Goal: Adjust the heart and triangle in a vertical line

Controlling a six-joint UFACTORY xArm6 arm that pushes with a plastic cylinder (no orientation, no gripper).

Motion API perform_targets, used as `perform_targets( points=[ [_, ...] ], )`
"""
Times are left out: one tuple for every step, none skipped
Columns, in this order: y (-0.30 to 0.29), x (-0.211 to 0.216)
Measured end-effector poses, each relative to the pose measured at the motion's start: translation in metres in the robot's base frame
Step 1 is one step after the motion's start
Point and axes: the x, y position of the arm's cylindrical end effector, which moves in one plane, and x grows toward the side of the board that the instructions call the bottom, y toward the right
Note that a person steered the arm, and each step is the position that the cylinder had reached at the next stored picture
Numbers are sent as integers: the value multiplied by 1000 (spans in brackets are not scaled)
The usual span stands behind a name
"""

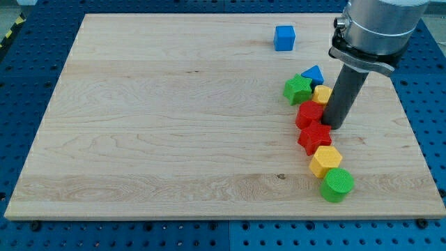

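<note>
The blue triangle (313,74) lies at the top of a cluster of blocks at the view's right. Just below it are a green star (297,88) and a small yellow block (322,94), partly hidden by my rod; its shape is unclear. Under these lies a round red block (309,113). My tip (333,127) stands right next to this red block's right side, below the yellow block and above a red star (315,137).
A yellow hexagon (325,161) and a green cylinder (338,185) continue the column below the red star. A blue cube (283,37) sits alone near the view's top. The wooden board (174,125) ends close to the cluster's right.
</note>
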Motion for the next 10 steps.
perform_targets(
  points=[
    [13, 0],
    [31, -3],
    [32, -18],
    [31, -27],
    [20, -45],
    [18, -49],
    [15, -49],
    [13, -49],
    [12, -49],
    [0, -59]
  ],
)
